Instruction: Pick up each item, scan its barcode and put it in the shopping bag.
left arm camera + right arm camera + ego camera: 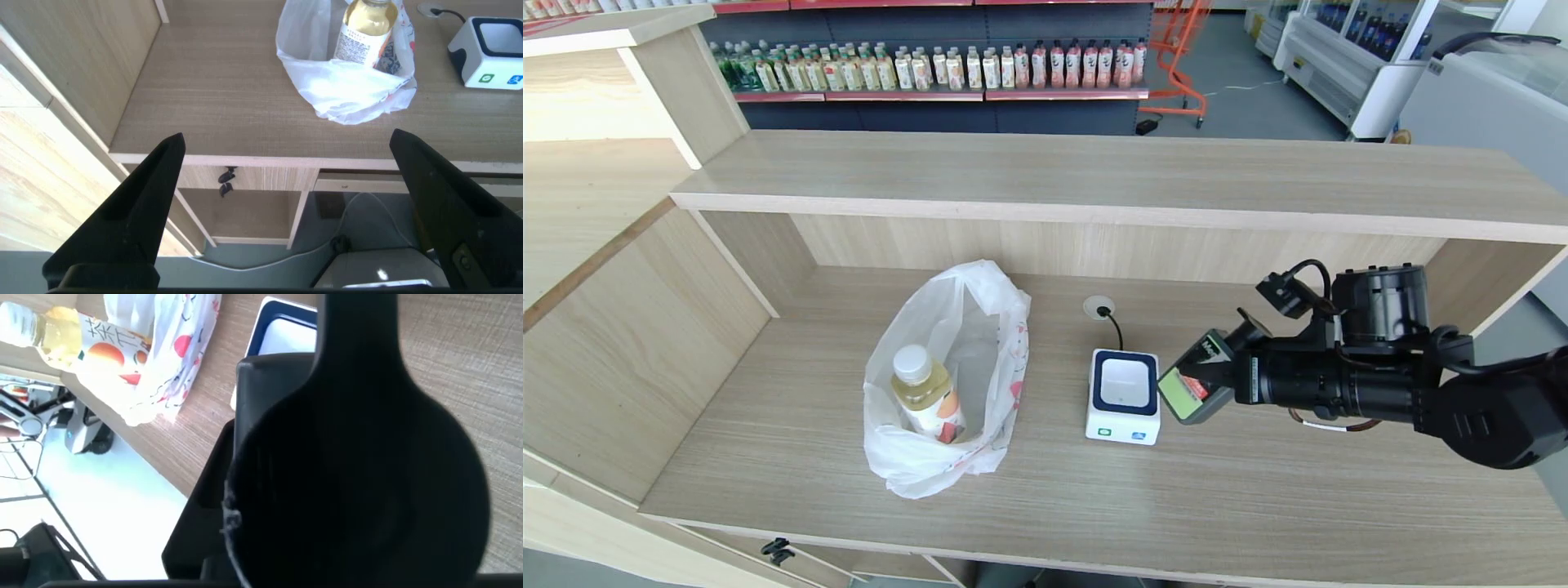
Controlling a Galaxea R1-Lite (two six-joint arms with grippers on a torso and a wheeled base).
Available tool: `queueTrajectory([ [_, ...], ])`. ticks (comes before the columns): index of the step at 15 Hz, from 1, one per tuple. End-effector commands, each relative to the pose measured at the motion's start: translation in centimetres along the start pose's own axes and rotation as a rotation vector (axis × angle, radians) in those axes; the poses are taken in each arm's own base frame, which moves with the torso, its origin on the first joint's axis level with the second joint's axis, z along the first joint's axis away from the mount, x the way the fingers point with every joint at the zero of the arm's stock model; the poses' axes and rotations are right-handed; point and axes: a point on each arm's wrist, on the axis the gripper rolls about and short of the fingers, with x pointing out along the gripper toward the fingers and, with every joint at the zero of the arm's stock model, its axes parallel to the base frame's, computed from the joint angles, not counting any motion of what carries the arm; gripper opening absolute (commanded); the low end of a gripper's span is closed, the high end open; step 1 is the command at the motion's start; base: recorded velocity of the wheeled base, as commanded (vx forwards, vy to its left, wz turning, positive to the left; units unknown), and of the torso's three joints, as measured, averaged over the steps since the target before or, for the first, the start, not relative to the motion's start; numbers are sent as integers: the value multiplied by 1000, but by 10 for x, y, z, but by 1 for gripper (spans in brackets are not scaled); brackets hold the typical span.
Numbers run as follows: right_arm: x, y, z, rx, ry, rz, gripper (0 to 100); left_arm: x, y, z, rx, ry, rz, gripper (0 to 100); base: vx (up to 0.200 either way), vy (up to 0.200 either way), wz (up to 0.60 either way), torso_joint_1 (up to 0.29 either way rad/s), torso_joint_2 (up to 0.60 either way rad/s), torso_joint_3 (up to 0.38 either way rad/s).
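Clamping a green box (1181,392), likely light and stiff, by one end, the right claw (1222,372) hangs beside the scanner (1123,394).

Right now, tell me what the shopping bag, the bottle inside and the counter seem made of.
Shopping bag: thin plastic film, translucent white, crumpled.
Bottle: probably clear plastic, glossy; yellow drink shows through.
Counter: wood-grain board, matt, likely laminate.
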Motion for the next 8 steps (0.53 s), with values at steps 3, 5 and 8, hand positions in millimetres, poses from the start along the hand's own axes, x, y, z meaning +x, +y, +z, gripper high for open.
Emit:
queueTrajectory([
  [3,19,2,-6,-19,6,27,0,0,0,0,0,1,0,100,0,0,0,0,0,0],
  [5,27,4,-6,-28,5,40,0,0,0,0,0,1,0,100,0,0,0,0,0,0],
  [8,46,3,-5,-44,-8,57,0,0,0,0,0,1,0,100,0,0,0,0,0,0],
])
